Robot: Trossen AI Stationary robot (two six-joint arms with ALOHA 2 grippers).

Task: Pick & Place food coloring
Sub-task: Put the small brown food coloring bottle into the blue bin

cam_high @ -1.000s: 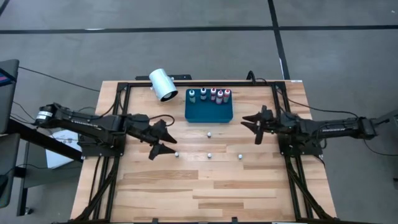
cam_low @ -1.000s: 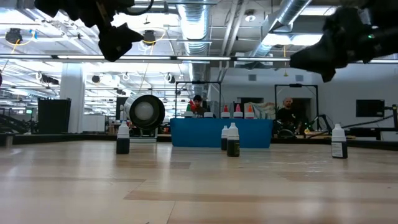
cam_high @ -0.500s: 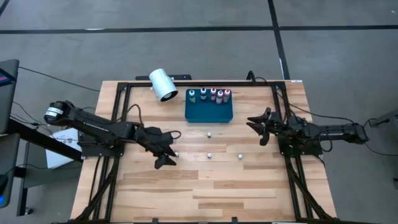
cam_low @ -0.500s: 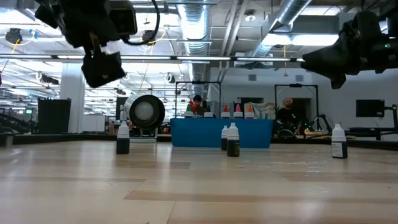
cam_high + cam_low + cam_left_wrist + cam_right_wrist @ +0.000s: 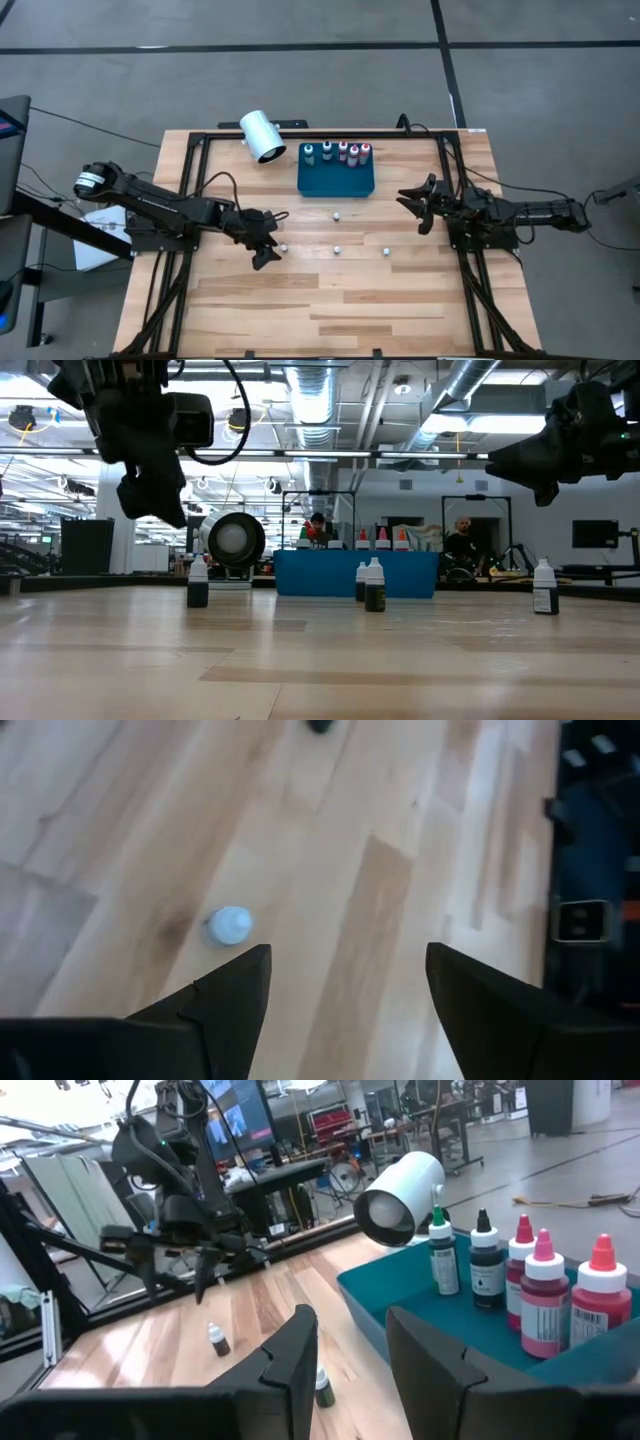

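Five food coloring bottles stand on their bases along the far edge of the blue tray point(image 5: 336, 178): one green-topped point(image 5: 309, 152), one black-topped and three red-topped point(image 5: 354, 153), also in the right wrist view point(image 5: 540, 1295). My left gripper point(image 5: 268, 243) is open and tipped downward over the table. It hovers just left of a loose white-capped bottle point(image 5: 284, 247), whose cap point(image 5: 230, 925) lies beside one fingertip, outside the gap point(image 5: 345, 955). My right gripper point(image 5: 418, 207) is open and hovers to the right of the tray, with its fingers point(image 5: 350, 1330) pointing toward it.
Three more loose white-capped bottles stand on the table point(image 5: 338, 213), point(image 5: 338, 250), point(image 5: 385, 251). A big white cylinder point(image 5: 262, 136) lies on its side left of the tray. A black frame point(image 5: 190, 190) runs along the table's sides. Bare wood lies toward the near edge point(image 5: 330, 310).
My left gripper has moved down and toward the near edge, tipping downward beside the leftmost loose bottle. My right gripper has drawn back a little toward the table's right edge. Bottles and tray have stayed in place.
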